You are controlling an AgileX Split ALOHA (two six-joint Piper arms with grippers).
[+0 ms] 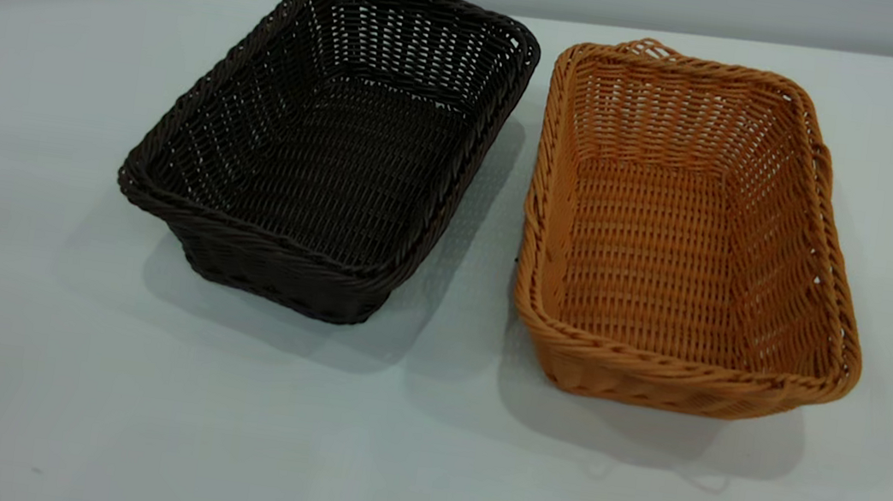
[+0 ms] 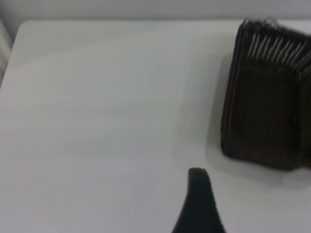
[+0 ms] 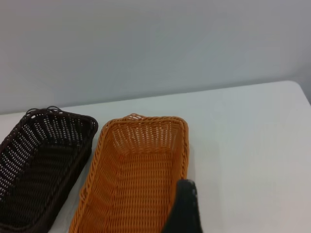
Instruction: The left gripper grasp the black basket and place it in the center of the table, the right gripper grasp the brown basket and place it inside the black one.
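Broadly, the white surface [image 1: 26, 230] carries the black basket [image 1: 323, 139], with the brown basket [image 1: 691, 231] just beside it, apart. Both look light, stiff wicker; pinch a braided rim. Left claw [image 2: 197, 204] and right claw [image 3: 183, 208]: opening cannot be told.

The white table [image 1: 26, 230] carries 2 baskets side by side: the black basket [image 1: 322, 148] and the brown basket [image 1: 691, 231].
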